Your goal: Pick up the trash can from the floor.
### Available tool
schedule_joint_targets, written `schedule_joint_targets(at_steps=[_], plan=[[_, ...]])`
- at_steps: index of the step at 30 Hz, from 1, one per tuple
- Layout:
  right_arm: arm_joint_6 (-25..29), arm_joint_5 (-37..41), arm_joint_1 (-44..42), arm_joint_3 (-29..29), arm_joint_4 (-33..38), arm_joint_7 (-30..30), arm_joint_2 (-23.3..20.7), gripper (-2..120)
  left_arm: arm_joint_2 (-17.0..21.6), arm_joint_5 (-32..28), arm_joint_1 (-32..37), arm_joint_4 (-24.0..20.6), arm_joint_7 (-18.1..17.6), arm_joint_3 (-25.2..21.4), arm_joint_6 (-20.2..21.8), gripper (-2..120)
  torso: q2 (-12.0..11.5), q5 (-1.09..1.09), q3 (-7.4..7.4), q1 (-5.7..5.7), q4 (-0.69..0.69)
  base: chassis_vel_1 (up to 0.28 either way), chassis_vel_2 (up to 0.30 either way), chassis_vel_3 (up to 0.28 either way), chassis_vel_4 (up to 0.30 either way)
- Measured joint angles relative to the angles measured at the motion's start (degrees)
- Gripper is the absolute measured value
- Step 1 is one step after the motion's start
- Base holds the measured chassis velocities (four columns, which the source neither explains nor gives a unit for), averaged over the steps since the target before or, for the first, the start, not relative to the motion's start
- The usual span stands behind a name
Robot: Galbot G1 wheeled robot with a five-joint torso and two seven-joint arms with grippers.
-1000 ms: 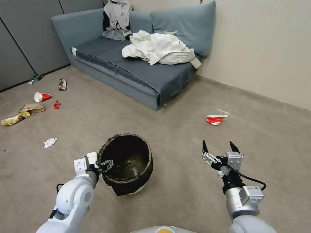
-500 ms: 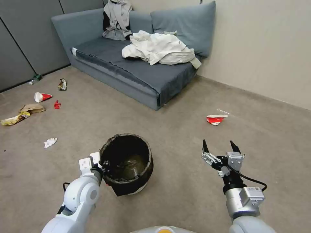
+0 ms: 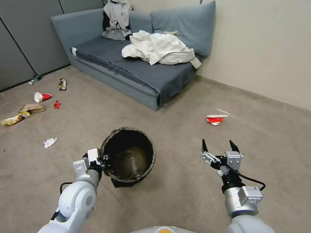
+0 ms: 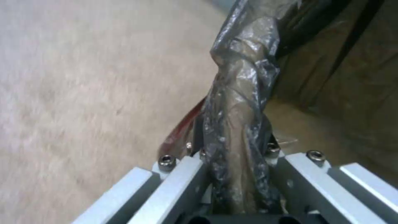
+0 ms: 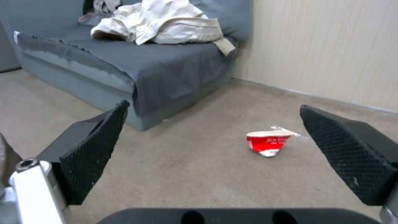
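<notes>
The small round white trash can (image 3: pixel 129 158) lined with a dark plastic bag hangs tilted just above the beige carpet floor (image 3: pixel 181 197), in front of the grey sofa (image 3: pixel 136 68). The left gripper (image 3: pixel 103 161) pinches the can's bag-covered rim (image 4: pixel 238 130) on its left side, jaws pressed against it. Well to the can's right, the right gripper (image 3: pixel 219 149) hovers with jaws spread wide, a crushed red-and-white paper cup (image 5: pixel 268 142) on the carpet beyond it

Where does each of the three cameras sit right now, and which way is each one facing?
Head view: on the robot's head, looking forward and down at the floor; both arms show, left gripper at the trash can rim, right gripper open in the air.
Left wrist view: on the left wrist, looking along its fingers clamped on the bagged rim.
Right wrist view: on the right wrist, looking between spread pads toward a crushed cup and the sofa.
Shared: head and right wrist views both show cup and sofa.
</notes>
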Motion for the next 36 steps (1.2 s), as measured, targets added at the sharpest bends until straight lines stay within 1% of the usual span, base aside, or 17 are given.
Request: schedule_joint_targets(at_steps=[2,3,4,5,7,8,9,10,11,12,13,16,17,20,25,36], plan=[[-0.03,-0.01,0.13,-0.03,-0.02,0.01,0.01,100,0.24,0.80,1.33,-1.21,1.94,-0.80,-1.75,1,0.00,0.00,0.00,0.00,0.01,0.000,0.000,0.000,0.000],[-0.07,-0.01,0.27,-0.03,-0.05,0.03,0.01,100,0.56,1.45,2.97,-2.71,4.48,-1.84,-3.72,1,0.00,0.00,0.00,0.00,0.02,0.000,0.000,0.000,0.000],[-0.07,-0.01,0.27,-0.03,-0.05,0.03,0.01,100,0.56,1.45,2.97,-2.71,4.48,-1.84,-3.72,1,0.00,0.00,0.00,0.00,0.02,0.000,0.000,0.000,0.000],[-0.09,-0.01,0.34,-0.03,-0.08,0.05,0.01,100,0.67,1.82,3.62,-3.29,5.46,-2.21,-4.51,1,0.00,0.00,0.00,0.00,0.01,0.000,0.000,0.000,0.000],[-0.11,-0.01,0.48,-0.03,-0.10,0.12,0.05,100,0.98,3.21,5.62,-5.21,8.50,-3.50,-7.00,1,0.00,0.01,0.00,0.00,0.00,0.000,0.000,0.000,0.000],[-0.11,-0.01,0.48,-0.03,-0.10,0.12,0.05,100,0.98,3.21,5.62,-5.21,8.50,-3.50,-7.00,1,0.00,0.01,0.00,0.00,0.00,0.000,0.000,0.000,0.000],[-0.12,-0.01,0.54,-0.03,-0.11,0.14,0.06,100,1.10,3.59,6.59,-6.30,9.49,-4.03,-7.98,1,0.00,0.01,0.00,0.00,0.02,0.000,0.000,0.000,0.000],[-0.12,0.00,0.64,-0.03,-0.12,0.16,0.10,100,1.14,3.71,7.68,-8.05,9.76,-4.48,-8.32,1,0.00,0.00,0.00,0.00,0.01,0.000,0.000,0.000,0.000],[-0.12,0.00,0.69,-0.04,-0.12,0.16,0.12,100,1.14,3.68,8.14,-8.93,9.74,-4.62,-8.32,1,0.00,0.00,0.00,0.00,0.01,0.000,0.000,0.000,0.000],[-0.12,0.03,0.80,-0.06,-0.11,0.18,0.12,100,1.10,3.67,9.39,-10.91,9.56,-4.86,-8.16,1,0.00,0.01,0.00,0.00,0.00,0.000,0.000,0.000,0.000],[-0.12,0.03,0.80,-0.06,-0.11,0.18,0.12,100,1.10,3.67,9.39,-10.91,9.56,-4.86,-8.16,1,0.00,0.01,0.00,0.00,0.00,0.000,0.000,0.000,0.000],[-0.10,0.19,0.85,0.05,0.24,0.28,-0.02,100,0.76,4.01,11.03,-13.31,9.23,-4.80,-7.92,1,0.00,0.01,0.00,0.00,0.01,0.000,0.000,0.000,0.000],[-0.10,0.19,0.85,0.05,0.24,0.28,-0.02,100,0.76,4.01,11.03,-13.31,9.23,-4.80,-7.92,1,0.00,0.01,0.00,0.00,0.01,0.000,0.000,0.000,0.000],[0.00,0.32,0.85,0.26,0.58,0.49,-0.14,100,-0.10,5.37,12.33,-14.66,8.92,-4.47,-7.79,1,0.00,0.01,0.00,0.00,0.01,0.000,0.000,0.000,0.000],[0.07,0.39,1.00,0.30,0.65,0.59,-0.12,100,-0.74,7.21,13.31,-15.20,8.73,-4.13,-7.76,1,0.00,0.00,0.00,0.00,0.01,0.000,0.000,0.000,0.000],[0.10,0.42,1.17,0.27,0.65,0.67,0.10,100,-0.98,7.66,13.77,-15.75,7.96,-4.06,-7.53,1,0.00,0.00,0.00,0.00,0.01,0.000,0.000,0.000,0.000]])
